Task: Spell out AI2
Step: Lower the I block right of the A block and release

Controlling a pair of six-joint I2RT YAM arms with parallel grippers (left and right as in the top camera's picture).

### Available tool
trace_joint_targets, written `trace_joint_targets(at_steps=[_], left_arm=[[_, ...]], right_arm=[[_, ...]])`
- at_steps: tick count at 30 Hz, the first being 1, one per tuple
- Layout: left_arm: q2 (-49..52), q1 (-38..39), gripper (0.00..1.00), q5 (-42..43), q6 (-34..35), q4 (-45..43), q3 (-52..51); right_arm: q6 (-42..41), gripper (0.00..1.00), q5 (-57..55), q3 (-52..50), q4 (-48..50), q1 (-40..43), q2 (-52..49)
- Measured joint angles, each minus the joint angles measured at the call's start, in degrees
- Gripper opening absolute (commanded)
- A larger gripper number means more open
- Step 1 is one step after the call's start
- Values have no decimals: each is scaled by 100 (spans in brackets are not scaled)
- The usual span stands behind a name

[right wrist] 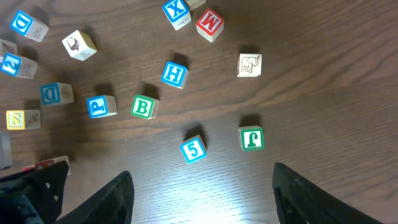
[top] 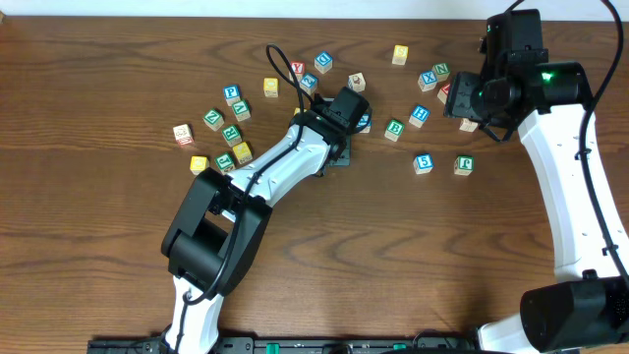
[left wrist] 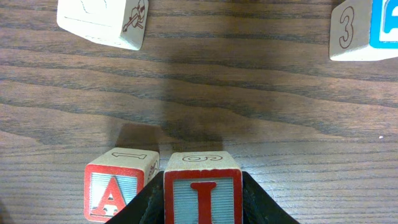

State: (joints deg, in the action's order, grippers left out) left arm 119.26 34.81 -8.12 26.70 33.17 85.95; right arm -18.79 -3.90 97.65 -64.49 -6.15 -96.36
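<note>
My left gripper (left wrist: 203,185) is shut on a red-framed I block (left wrist: 203,205), low over the wooden table. A red-framed A block (left wrist: 116,190) stands right beside it on its left, a narrow gap between them. In the overhead view the left gripper (top: 348,110) sits mid-table and hides both blocks. My right gripper (right wrist: 200,186) is open and empty, high above a blue 5 block (right wrist: 193,150) and a green J block (right wrist: 251,138); overhead it is at the right (top: 474,98). A blue block (right wrist: 13,64) shows a mark like a 2.
Ahead of the left gripper are a picture block (left wrist: 106,22) and a block with a 3 (left wrist: 364,31). Loose letter blocks lie scattered: B (right wrist: 143,107), H (right wrist: 175,74), M (right wrist: 209,24). A cluster lies at the left (top: 228,133).
</note>
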Motion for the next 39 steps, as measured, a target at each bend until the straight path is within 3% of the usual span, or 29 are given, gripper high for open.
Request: trace_joint_targets(at_steps=[39], left_arm=[[0,-179,33,-2,28,-409,-413]], right_arm=[[0,66,0,0,-20,0,0]])
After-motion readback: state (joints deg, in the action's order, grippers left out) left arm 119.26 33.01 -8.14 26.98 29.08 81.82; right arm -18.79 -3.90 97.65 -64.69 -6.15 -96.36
